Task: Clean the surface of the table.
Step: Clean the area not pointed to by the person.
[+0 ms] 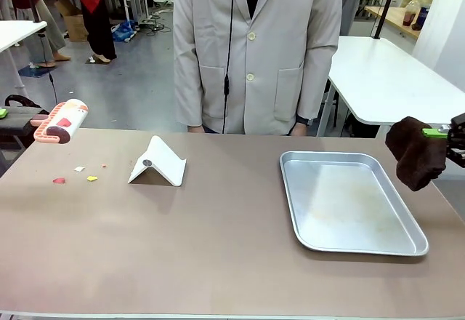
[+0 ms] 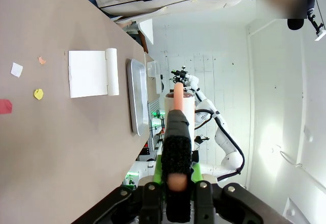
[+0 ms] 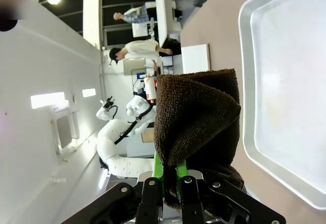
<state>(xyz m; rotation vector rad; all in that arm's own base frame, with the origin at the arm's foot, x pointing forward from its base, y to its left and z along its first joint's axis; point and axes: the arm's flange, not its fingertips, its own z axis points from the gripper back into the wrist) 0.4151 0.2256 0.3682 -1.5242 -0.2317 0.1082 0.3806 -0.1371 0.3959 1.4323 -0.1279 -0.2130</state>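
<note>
The brownish table (image 1: 218, 251) carries a few paper scraps at its left: red (image 1: 59, 180), yellow (image 1: 92, 178) and white (image 1: 79, 169). Above the far left edge, my left gripper (image 1: 33, 122) is shut on a pink and white brush-like tool (image 1: 62, 121), held clear of the top. In the left wrist view the tool (image 2: 177, 142) sticks out between the fingers (image 2: 153, 196), with the scraps (image 2: 38, 94) off to the left. At the far right, my right gripper (image 1: 437, 138) is shut on a dark brown cloth (image 1: 414, 154); the right wrist view shows the cloth (image 3: 196, 117) folded.
A shiny silver tray (image 1: 349, 202) lies on the right half of the table, also in the wrist views (image 3: 285, 81). A white folded dustpan-like piece (image 1: 156, 164) stands left of centre. A person in a pale coat (image 1: 254, 44) stands at the far edge.
</note>
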